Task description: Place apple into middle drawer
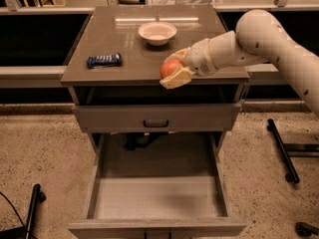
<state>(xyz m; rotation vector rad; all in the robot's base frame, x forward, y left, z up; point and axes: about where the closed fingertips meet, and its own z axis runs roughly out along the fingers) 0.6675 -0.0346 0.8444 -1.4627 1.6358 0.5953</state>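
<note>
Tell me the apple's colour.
Orange-red apple, camera view; hand grips it above the countertop front edge.

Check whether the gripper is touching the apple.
Touching. The camera view shows the gripper shut on the apple, one finger over it and one under it with no gap, at the front edge of the cabinet top.

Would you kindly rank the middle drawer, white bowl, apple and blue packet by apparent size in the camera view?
1. middle drawer, by far.
2. white bowl.
3. blue packet and apple, held in the pincer over the cabinet top front edge: too alike to rank, one longer, one rounder.
</note>
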